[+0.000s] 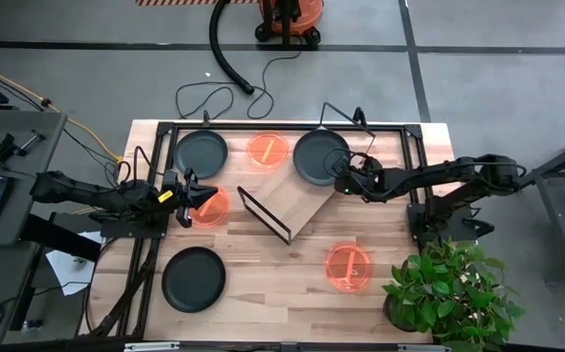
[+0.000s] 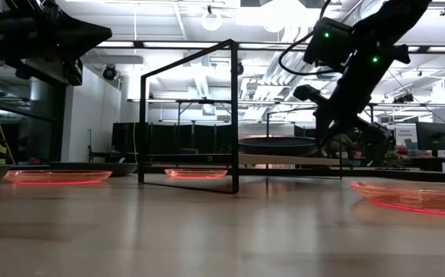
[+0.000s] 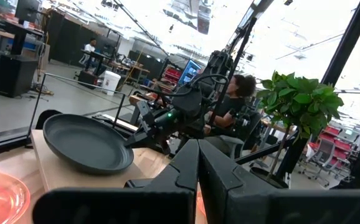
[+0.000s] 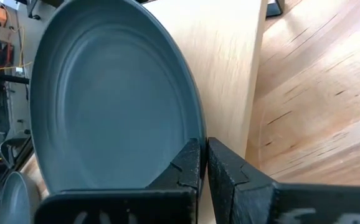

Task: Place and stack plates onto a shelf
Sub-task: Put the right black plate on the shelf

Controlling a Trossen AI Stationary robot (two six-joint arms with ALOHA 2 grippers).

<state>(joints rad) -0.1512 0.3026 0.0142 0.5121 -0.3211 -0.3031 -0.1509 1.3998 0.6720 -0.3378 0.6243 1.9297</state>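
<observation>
A dark grey plate (image 1: 321,156) lies on the far end of the light-wood shelf board (image 1: 297,200), which stands slantwise mid-table on its black wire frame (image 1: 263,215). My right gripper (image 1: 346,182) is shut on this plate's rim; the plate also shows in the right wrist view (image 4: 111,99) and the low view (image 2: 276,144). My left gripper (image 1: 202,198) is shut and empty, raised above an orange plate (image 1: 214,209) that lies flat on the table at the left. My right gripper pinches the dark plate's raised rim (image 4: 200,134) on its right-hand side, one finger (image 4: 186,165) inside the plate and one outside. The fingers come from the table's right, slanting down. The plate lies flat on the shelf board (image 4: 230,74).
More plates lie on the table: a dark one (image 1: 201,152) and an orange one (image 1: 268,149) at the far side, a dark one (image 1: 194,279) near left, an orange one (image 1: 348,266) near right. A potted plant (image 1: 449,293) stands at the near right corner.
</observation>
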